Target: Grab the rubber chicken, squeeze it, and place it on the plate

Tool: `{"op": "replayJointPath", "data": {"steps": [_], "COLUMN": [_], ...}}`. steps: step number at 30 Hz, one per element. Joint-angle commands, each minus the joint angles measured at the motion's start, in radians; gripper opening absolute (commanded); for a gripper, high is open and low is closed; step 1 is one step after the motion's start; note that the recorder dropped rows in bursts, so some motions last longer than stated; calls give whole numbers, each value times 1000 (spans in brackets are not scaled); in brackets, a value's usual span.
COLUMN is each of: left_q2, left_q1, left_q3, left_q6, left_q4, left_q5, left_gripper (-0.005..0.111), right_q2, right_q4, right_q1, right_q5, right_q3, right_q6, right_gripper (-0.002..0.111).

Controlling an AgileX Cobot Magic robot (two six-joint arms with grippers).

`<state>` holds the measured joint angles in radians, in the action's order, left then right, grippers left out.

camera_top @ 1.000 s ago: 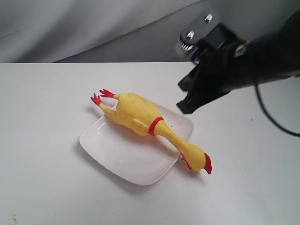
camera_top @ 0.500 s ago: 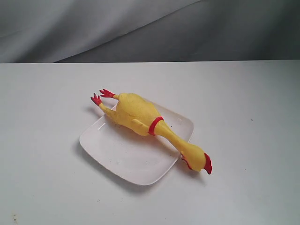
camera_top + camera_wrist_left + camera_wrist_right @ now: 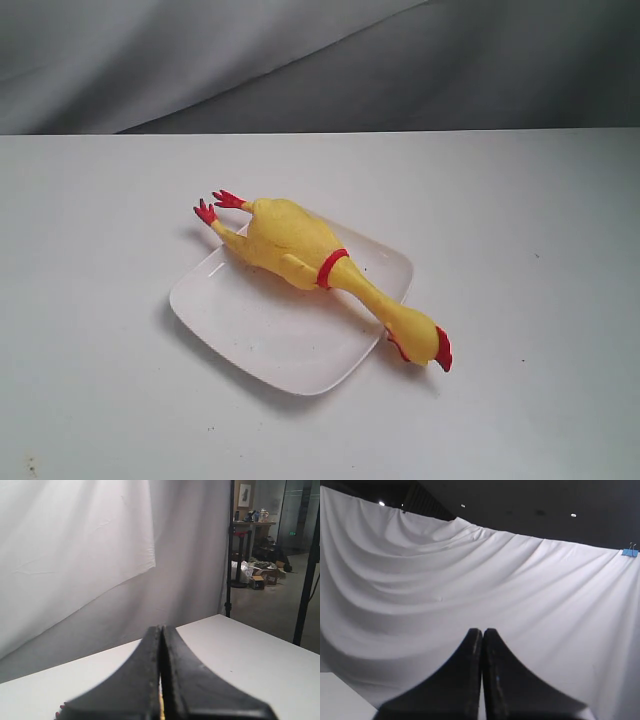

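The yellow rubber chicken (image 3: 300, 250) lies across the white plate (image 3: 270, 335) in the exterior view. Its red feet stick out past the plate's far left edge and its head with the red comb hangs over the near right edge. Neither arm shows in the exterior view. In the left wrist view my left gripper (image 3: 161, 630) is shut, its black fingers pressed together above the white table, with a thin sliver of yellow in the slit at their base. In the right wrist view my right gripper (image 3: 482, 631) is shut with nothing in it, facing the white backdrop.
The white table (image 3: 520, 250) spreads around the plate on all sides. A grey-white cloth backdrop (image 3: 300, 60) hangs behind its far edge. The left wrist view shows a black stand pole (image 3: 231, 545) and room clutter past the table's corner.
The right arm, which hung over the plate's far right side a second ago, has left the exterior view. The chicken and plate have not moved.
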<state>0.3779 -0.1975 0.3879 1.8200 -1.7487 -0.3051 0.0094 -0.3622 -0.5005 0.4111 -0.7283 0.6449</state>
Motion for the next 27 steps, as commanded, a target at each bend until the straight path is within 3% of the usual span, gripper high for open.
{"op": "replayJointPath", "data": {"steps": [1, 15, 20, 27], "left_q2": [-5, -3, -3, -3], "left_q1": [0, 0, 0, 0], "left_q3": [-3, -3, -3, -3], "left_q6": [11, 7, 7, 7], "left_q4": [4, 4, 4, 4], "left_q5": [-4, -4, -4, -6], "left_gripper": [0, 0, 0, 0], "right_q2": [-9, -9, -9, -9], "right_q4": [0, -57, -151, 129], "right_q1": [2, 11, 139, 342], "right_q5": [-17, -79, -122, -22], "right_q3": [0, -1, -1, -1], "right_q6": [3, -2, -49, -373], "right_gripper": [0, 0, 0, 0]}}
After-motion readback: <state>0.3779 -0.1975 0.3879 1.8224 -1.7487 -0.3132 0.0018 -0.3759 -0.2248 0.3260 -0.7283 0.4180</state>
